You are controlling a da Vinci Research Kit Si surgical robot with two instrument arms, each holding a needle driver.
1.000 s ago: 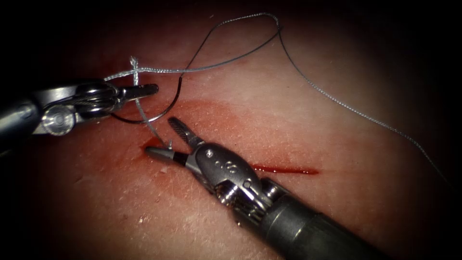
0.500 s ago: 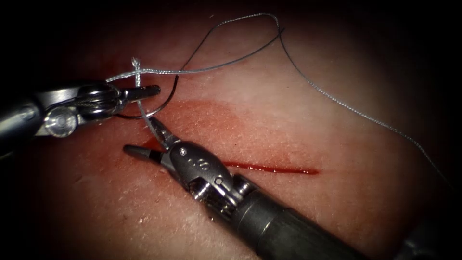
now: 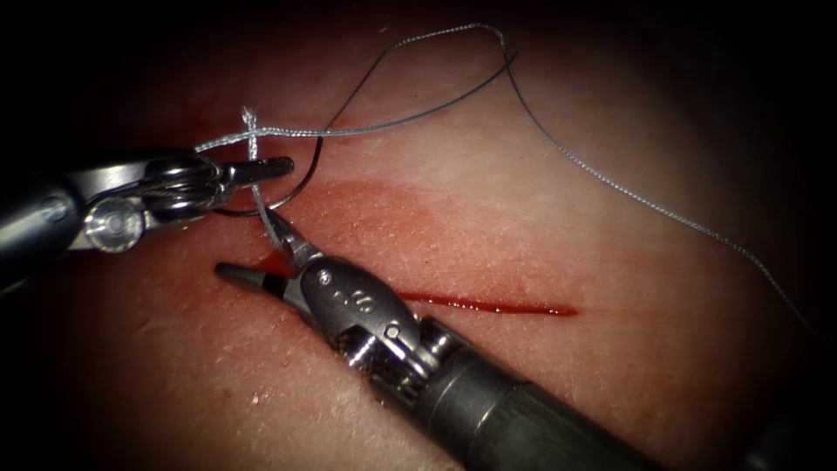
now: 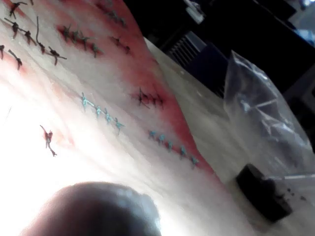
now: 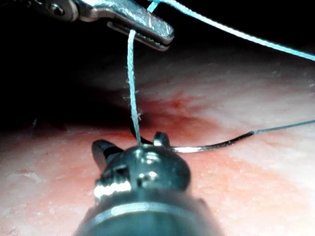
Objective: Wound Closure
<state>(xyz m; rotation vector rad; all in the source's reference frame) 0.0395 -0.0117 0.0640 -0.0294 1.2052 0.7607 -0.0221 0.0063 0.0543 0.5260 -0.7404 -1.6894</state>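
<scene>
Your left steel needle driver (image 3: 261, 168) clamps the grey braided thread (image 3: 255, 194) above the cut's left end while your right steel driver (image 3: 261, 257), jaws spread around that strand, needs to close on it; the curved dark needle (image 3: 301, 179) lies free on the pale tissue (image 3: 540, 227).

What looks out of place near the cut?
The curved steel needle lies loose on the pale pink tissue, above the left end of the thin red cut, apparently not piercing it. The left tool is shut on the grey braided thread; the open right tool holds nothing.
</scene>
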